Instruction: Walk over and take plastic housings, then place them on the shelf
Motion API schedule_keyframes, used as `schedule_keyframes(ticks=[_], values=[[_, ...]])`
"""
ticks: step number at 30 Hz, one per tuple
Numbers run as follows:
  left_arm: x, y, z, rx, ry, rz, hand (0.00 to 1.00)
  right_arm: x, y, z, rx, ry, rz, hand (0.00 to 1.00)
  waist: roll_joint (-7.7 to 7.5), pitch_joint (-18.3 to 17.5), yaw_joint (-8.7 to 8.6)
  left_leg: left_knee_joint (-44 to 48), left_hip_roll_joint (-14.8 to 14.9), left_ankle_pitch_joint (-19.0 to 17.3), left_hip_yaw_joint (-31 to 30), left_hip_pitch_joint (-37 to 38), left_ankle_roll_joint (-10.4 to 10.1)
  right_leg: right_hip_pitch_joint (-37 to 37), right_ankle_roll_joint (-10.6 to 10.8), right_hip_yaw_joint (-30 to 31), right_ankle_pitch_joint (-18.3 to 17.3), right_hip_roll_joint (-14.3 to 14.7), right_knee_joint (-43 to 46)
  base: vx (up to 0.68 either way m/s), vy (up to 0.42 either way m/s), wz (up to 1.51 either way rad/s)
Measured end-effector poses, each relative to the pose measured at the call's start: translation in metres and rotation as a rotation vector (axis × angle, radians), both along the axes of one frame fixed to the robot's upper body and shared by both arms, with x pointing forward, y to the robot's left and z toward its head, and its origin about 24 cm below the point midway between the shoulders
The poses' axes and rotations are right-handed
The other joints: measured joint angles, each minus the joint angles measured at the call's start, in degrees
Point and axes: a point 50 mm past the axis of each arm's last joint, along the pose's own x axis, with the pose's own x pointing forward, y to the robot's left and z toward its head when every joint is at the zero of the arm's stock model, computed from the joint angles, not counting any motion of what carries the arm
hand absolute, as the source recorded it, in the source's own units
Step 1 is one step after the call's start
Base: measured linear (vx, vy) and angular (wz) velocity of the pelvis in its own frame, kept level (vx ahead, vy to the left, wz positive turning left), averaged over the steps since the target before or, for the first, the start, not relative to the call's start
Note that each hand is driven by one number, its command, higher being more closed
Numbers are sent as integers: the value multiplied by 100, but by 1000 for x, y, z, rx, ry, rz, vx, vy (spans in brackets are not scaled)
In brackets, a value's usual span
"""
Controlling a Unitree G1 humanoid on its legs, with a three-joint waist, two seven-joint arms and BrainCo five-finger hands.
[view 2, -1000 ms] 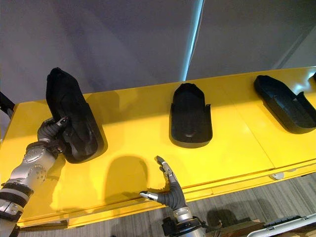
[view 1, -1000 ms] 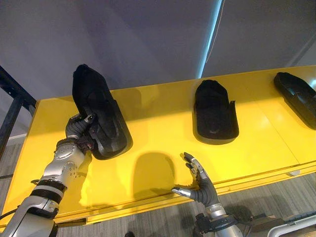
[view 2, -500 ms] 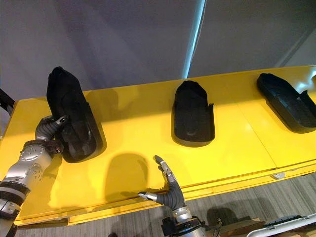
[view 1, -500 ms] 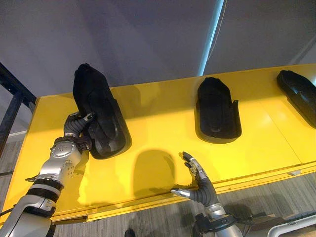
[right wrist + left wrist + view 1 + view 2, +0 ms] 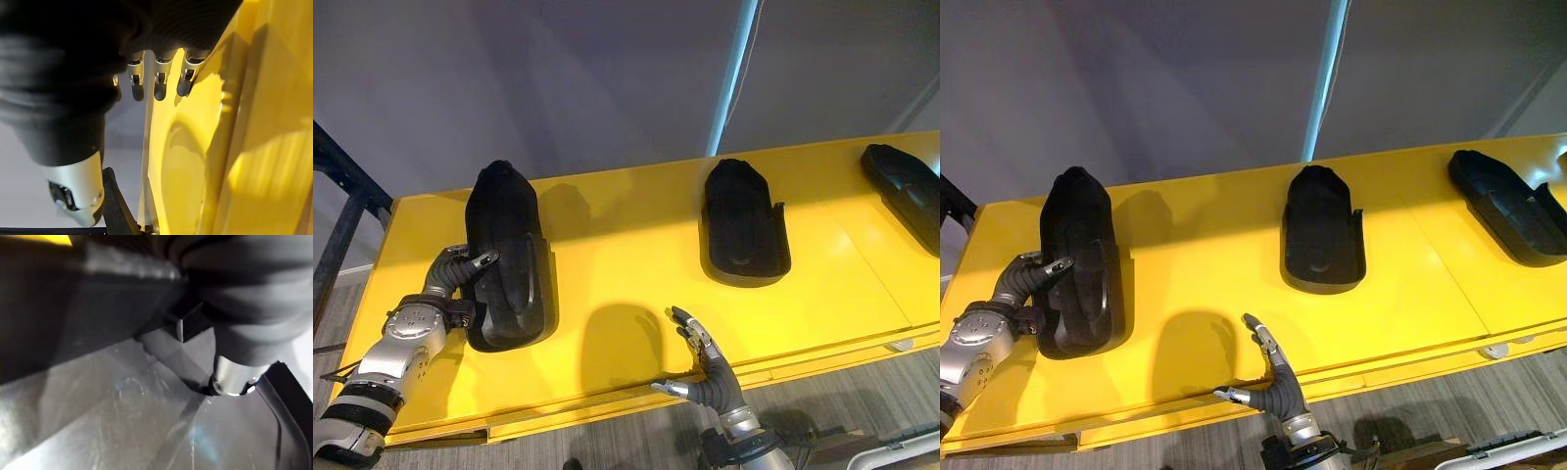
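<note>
Left eye view takes in the yellow shelf (image 5: pixel 636 245), running left to right, with three black housings on it. The left housing (image 5: pixel 509 245) is the one in hand. The middle housing (image 5: pixel 744 220) sits well apart to its right, and the right housing (image 5: pixel 906 186) lies at the far right end. Each one lies with its long axis running near to far.

The left housing rests on the shelf's left part, its near end close to the front edge. I cannot tell whether it sits fully flat. It lies just to the right of the left hand (image 5: pixel 450 277), which touches its left rim about halfway along. That hand is the farther back of the two, and the arm reaches up from the near left with the wrist bent toward the housing. The fingers curl over the rim and grasp it. The left wrist view shows the thumb (image 5: pixel 234 377) pressed onto the housing's dark surface.

The right hand (image 5: pixel 705 364) hovers at the shelf's near edge, between the left and middle housings. It touches neither, and its fingers (image 5: pixel 159 78) are loose and spread with nothing in them.

Placement looks nearly done. The coming move is likely to be letting go and moving the left hand rightward and nearward to the housing's near end, to close again and turn the housing straight.
</note>
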Motion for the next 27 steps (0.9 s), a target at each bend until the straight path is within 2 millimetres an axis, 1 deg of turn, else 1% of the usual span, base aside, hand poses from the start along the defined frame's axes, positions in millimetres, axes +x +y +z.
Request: schedule_keyframes(ticks=[1, 2, 13, 17, 20, 23, 24, 25, 26, 27], values=[[-1, 0, -1, -1, -2, 7, 100, 0, 0, 0, -1, 0, 0, 0, 6, 1, 2, -20, -2, -1, 0, 8, -1, 0, 0, -2, 0, 0, 0, 0, 0, 0], [-1, 0, -1, -3, -3, 11, 0, 0, 0, 0, -1, 0, -1, 0, 5, 0, 3, -30, -3, -2, -1, 12, -1, 0, 1, -4, 0, 0, 1, 0, 0, 0], [-2, -4, -8, -95, -49, 66, 0, 0, 0, -1, -2, 4, -2, 0, 22, -10, 2, -34, -6, -3, -3, 32, -3, 23, 5, -1, 2, -2, 0, 0, 0, 0], [0, -10, -14, -129, -45, 83, 0, 0, -1, -3, -4, 13, -6, 0, 80, -69, -2, -34, -8, -4, -19, 41, -5, 48, 5, -18, 3, -5, -5, 0, 0, 0], [7, -18, -17, -179, -52, 99, 0, 1, -2, -5, -8, 22, -13, 0, 125, -109, 6, -34, -7, -2, -40, 59, -8, 87, 6, -72, 3, -6, -5, -12, 7, 4], [16, -30, -9, -224, -95, 84, 0, 1, -2, -6, -8, 31, -18, 0, 128, -128, -7, -33, -8, 10, -126, 65, -26, 139, 6, -110, 3, -6, -7, -19, 8, 9], [17, -34, -2, -255, -135, 83, 0, 2, -1, -7, -5, 36, -20, 0, 128, -136, -12, -36, -9, 14, -133, 84, -28, 155, 5, -134, 4, -5, -7, -21, 13, 6], [16, -42, 14, -306, -220, 68, 0, 2, -1, -9, 5, 45, -30, 0, 142, -174, -4, -39, -11, 15, -147, 94, -29, 171, 5, -144, 3, -5, -7, 0, 0, 0], [13, -45, 23, -322, -269, 62, 0, 2, -1, -10, 7, 49, -34, 0, 147, -190, -1, -43, -12, 15, -148, 102, -29, 178, 4, -146, 3, -6, -7, 0, 0, 0], [8, -51, 38, -342, -353, 48, 0, 2, 0, -11, 10, 56, -38, 0, 149, -198, 3, -57, -12, 16, -147, 141, -29, 213, 3, -144, 3, -5, -12, 0, 0, 0]])
